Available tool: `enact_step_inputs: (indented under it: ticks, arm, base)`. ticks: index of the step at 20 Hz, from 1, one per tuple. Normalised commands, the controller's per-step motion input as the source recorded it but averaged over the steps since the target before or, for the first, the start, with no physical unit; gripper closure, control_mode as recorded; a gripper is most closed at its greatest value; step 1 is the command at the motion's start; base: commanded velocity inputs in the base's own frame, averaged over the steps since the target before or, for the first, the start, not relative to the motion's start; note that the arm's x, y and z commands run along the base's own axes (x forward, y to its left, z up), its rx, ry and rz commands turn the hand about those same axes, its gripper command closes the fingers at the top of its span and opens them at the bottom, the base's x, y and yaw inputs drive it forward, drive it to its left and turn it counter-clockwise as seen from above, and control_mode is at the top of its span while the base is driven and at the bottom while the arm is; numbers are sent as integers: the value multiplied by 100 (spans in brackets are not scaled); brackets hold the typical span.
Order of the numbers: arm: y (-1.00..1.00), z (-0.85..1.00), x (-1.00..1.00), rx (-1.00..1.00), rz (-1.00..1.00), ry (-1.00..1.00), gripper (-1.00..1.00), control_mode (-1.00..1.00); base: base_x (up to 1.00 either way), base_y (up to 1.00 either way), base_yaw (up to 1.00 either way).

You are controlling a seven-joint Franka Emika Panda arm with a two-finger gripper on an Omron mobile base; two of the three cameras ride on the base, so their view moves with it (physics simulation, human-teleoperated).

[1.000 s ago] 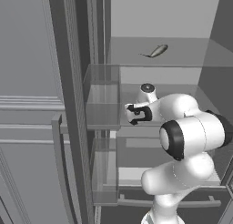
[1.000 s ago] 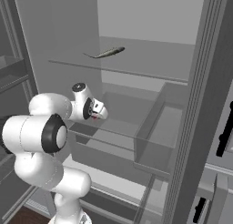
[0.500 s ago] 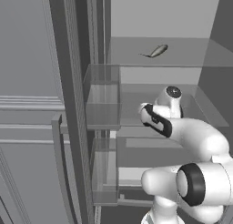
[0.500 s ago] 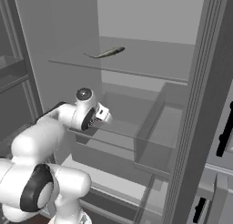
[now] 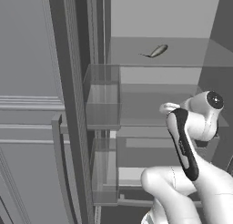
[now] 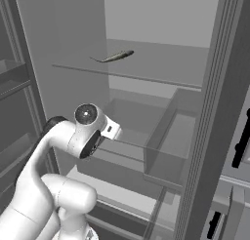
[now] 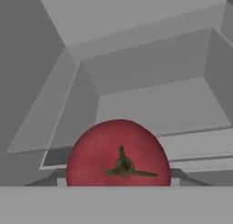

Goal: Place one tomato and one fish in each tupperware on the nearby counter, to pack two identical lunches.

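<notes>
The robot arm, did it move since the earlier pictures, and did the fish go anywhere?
The arm swung round: in the left base view it went from reaching left toward the clear door bin to folding up toward the right side of the fridge. The hand view shows a red tomato right at the gripper; whether it is held cannot be told. The fish stayed on its upper shelf, and the clear bins did not move.

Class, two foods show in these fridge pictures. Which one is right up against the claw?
The red tomato, seen close up at the bottom of the hand view. The grey fish lies apart from it, up on the upper fridge shelf.
</notes>
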Motion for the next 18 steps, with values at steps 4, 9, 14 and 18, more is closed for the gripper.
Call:
enact_step_inputs:
  ticks: [4, 9, 14, 18]
  arm:
    - [-4, 72, -100, -4, 7, 0, 100, -100]
    - [0, 38, -100, -21, 20, 13, 100, -100]
    - [0, 0, 0, 0, 0, 0, 100, 100]
    - [0, 0, 0, 0, 0, 0, 100, 100]
  base:
    - [0, 0, 0]
    - [0, 0, 0]
    - [-97, 1, 48]
    - [-70, 0, 76]
